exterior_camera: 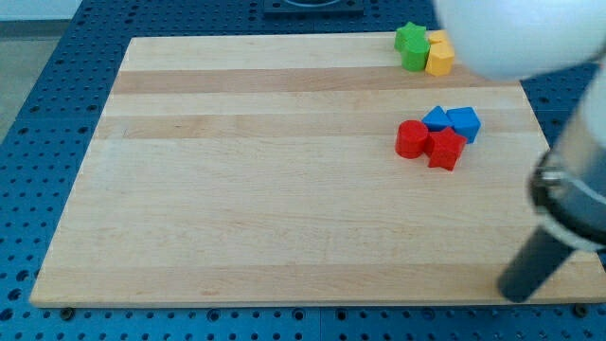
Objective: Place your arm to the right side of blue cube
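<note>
My tip (pixel 516 292), a bare dark rod touching nothing, lower right of frame, well below the small blue cube (pixel 464 123).

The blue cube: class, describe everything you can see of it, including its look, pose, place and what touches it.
The blue cube is a small solid-looking block of plain matt blue, lying flat on the wooden board towards the view's upper right. Another blue block sits against its left, a red block just below. My tip stands far below, to its right.
</note>
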